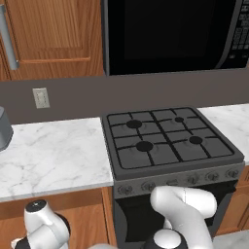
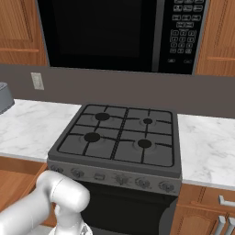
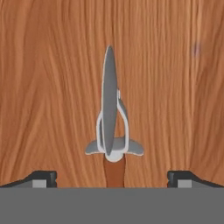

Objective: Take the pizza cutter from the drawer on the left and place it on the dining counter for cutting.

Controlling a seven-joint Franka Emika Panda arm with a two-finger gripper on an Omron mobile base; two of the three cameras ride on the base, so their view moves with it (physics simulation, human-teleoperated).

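- hand view: pizza cutter (image 3: 110,118) lay on the wood floor of the drawer (image 3: 48,87), blade edge-on to cam, reddish-brown handle toward the bottom edge.
- gripper (image 3: 112,178) was fully open; dark fingertips (image 3: 40,178) stood well apart, one each side of the handle, not touching it. nothing held.
- base views: black gas stove (image 1: 170,141) w/ four burners sat between two marble worktops (image 1: 53,153); black microwave (image 2: 119,34) hung above it.
- white wall outlet (image 1: 41,97) was on the grey backsplash, left of the stove.
- white arm (image 1: 182,214) was bent low in front of the stove.
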